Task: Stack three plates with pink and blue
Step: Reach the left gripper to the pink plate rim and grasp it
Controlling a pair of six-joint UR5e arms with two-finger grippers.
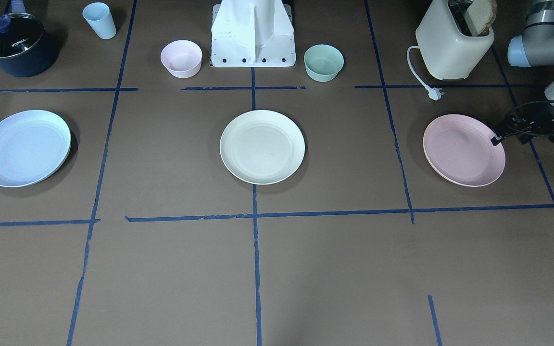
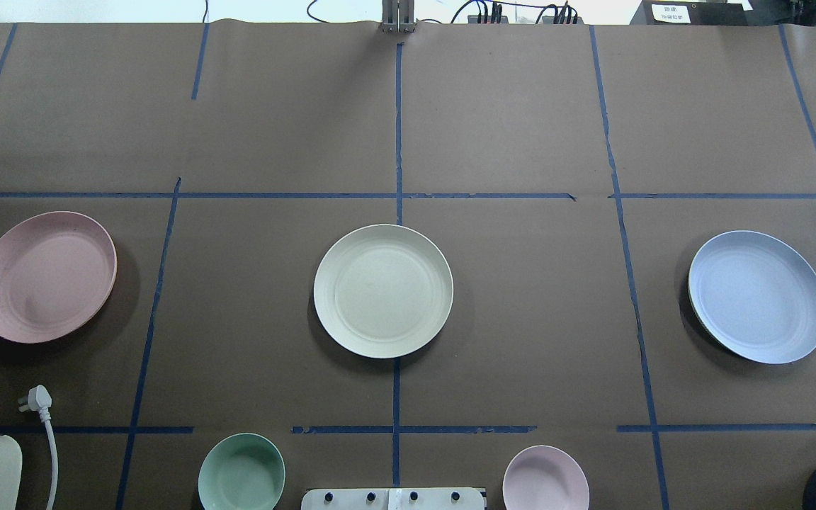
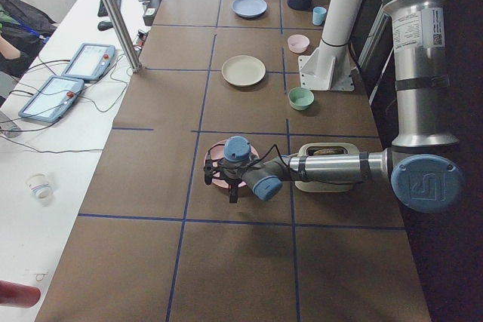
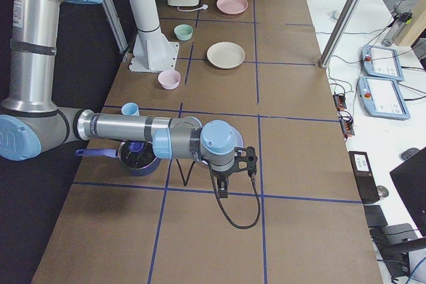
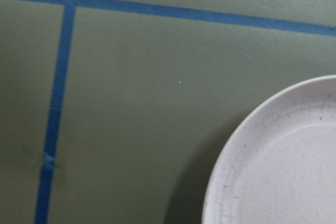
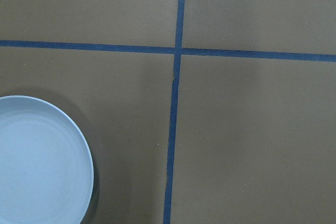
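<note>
Pink plate lies left, cream plate centre, blue plate right, probably light, stiff and slippery, so pinch the rim; left gripper and right gripper are spread.

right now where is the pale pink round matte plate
In the overhead view the pale pink round matte plate sits at the far left, on the robot's left side, in line with and left of the cream-white round plate.
</note>
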